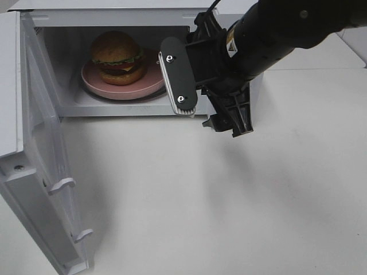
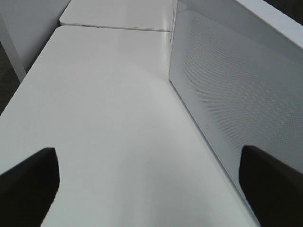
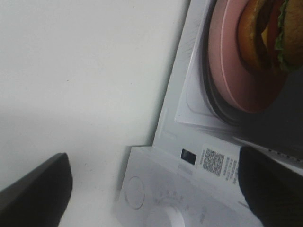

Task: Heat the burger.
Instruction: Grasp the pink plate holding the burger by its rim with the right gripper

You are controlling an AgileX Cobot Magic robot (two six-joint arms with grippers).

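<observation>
The burger (image 1: 117, 56), with a golden bun, lettuce, tomato and dark patty, stands on a round pink plate (image 1: 123, 87) inside the open white microwave (image 1: 114, 109). My right gripper (image 1: 203, 100) hangs just in front of the microwave's opening, right of the plate. It is open and empty. The right wrist view shows its fingertips wide apart (image 3: 151, 198), with the burger (image 3: 267, 33) and plate (image 3: 232, 61) beyond them. My left gripper (image 2: 151, 189) is open and empty over the bare table; it is out of the exterior high view.
The microwave door (image 1: 40, 172) stands swung open at the left. The control panel with a dial (image 3: 158, 215) lies under the right gripper. A white meshed panel (image 2: 236, 85) stands close beside the left gripper. White tabletop (image 1: 200, 200) spreads in front.
</observation>
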